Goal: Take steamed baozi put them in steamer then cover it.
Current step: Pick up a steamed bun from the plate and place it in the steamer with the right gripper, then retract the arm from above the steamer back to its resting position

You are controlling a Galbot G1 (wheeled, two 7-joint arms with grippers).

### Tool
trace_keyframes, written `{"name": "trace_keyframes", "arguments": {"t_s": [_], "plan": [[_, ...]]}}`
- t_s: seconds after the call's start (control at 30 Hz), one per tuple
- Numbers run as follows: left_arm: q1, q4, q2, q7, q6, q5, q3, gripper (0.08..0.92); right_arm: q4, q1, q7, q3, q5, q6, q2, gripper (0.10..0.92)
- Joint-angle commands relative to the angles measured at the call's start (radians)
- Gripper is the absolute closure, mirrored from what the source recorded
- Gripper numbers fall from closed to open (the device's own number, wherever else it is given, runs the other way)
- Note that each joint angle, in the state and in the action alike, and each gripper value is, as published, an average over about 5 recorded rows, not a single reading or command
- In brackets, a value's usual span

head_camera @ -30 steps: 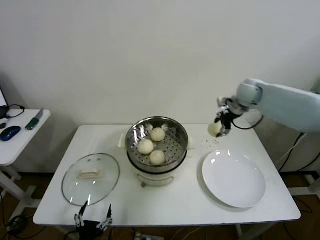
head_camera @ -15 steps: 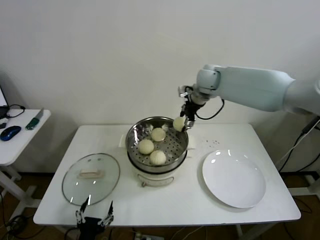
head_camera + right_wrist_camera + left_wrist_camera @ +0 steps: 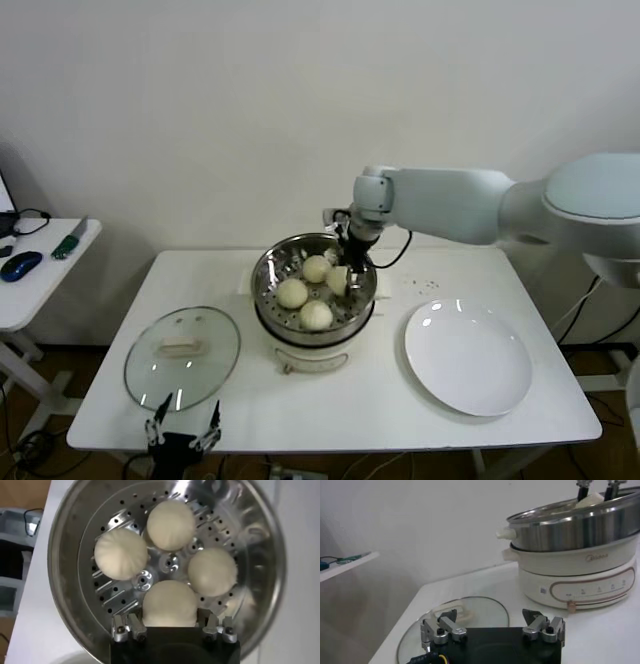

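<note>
The steamer stands mid-table on its cream-white pot base. Three baozi lie on its perforated floor. My right gripper is lowered inside the basket on its right side. Its fingers are closed against both sides of a fourth baozi, which sits at floor level beside the others. The glass cover lies flat on the table left of the steamer, and also shows in the left wrist view. My left gripper is open and empty at the table's front edge, just in front of the cover.
An empty white plate lies right of the steamer. A small side table with a blue mouse stands off to the left. A white wall is close behind the table.
My right arm has swung left from over the table's back right to the steamer and lowered the baozi into the basket. The left arm has stayed put.
</note>
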Motion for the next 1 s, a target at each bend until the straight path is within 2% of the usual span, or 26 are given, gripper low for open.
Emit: {"name": "trace_keyframes", "arguments": {"t_s": [0.03, 0.13, 0.37, 0.6, 0.73, 0.83, 1.0], "plan": [[-0.003, 0.002, 0.005, 0.001, 0.005, -0.005, 0.003, 0.177, -0.032, -0.060, 0.003, -0.013, -0.025, 0.000, 0.042, 0.330], [-0.003, -0.006, 0.006, 0.001, 0.009, -0.007, 0.006, 0.177, -0.043, -0.062, 0.003, 0.002, -0.023, -0.005, 0.040, 0.319], [-0.005, -0.008, 0.008, 0.000, 0.011, -0.005, 0.006, 0.177, -0.013, 0.005, -0.025, 0.005, 0.000, -0.005, 0.004, 0.210], [0.003, -0.025, 0.009, -0.003, 0.009, -0.005, 0.004, 0.177, 0.061, 0.116, -0.016, 0.065, 0.032, 0.030, -0.130, 0.203], [-0.004, -0.026, 0.008, -0.003, 0.009, -0.005, -0.001, 0.177, 0.117, 0.104, 0.103, 0.200, 0.042, 0.110, -0.289, 0.202], [-0.011, -0.027, 0.009, 0.002, 0.013, -0.001, -0.004, 0.177, 0.199, 0.069, 0.247, 0.246, 0.047, 0.188, -0.400, 0.203], [-0.021, -0.030, 0.009, 0.018, 0.003, 0.024, -0.008, 0.177, 0.354, -0.134, 0.475, 0.436, 0.042, 0.277, -0.630, 0.203]]}}
